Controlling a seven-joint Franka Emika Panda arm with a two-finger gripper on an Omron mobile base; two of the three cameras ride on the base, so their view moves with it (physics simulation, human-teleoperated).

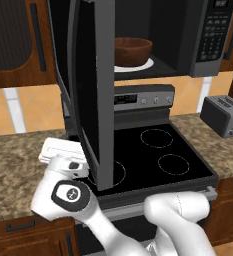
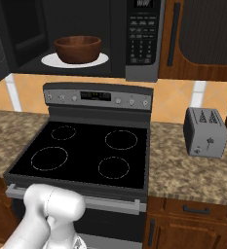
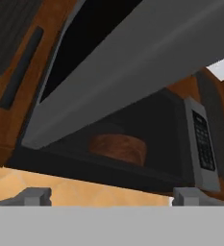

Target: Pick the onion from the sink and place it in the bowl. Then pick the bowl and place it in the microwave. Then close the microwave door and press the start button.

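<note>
The microwave (image 1: 208, 40) (image 2: 141, 39) hangs over the range. Its door (image 1: 88, 90) (image 3: 132, 62) stands swung wide open to the left. Inside, the dark wooden bowl (image 1: 132, 50) (image 2: 78, 48) (image 3: 118, 146) sits upright on the white turntable plate (image 1: 147, 65). The onion is hidden and the sink is out of view. My white hand (image 1: 62, 150) is low at the counter, left of and behind the open door's lower edge. In the hand view my gripper (image 3: 114, 197) looks up at the door's underside and the bowl, its fingers wide apart, open and empty.
Below the microwave lies the black glass stovetop (image 1: 153, 150) (image 2: 85, 151), with a control panel (image 2: 98, 96) behind it. A grey toaster (image 1: 223, 115) (image 2: 205, 131) stands on the granite counter (image 2: 193, 170) to the right. Wooden cabinets (image 1: 18, 40) flank the microwave.
</note>
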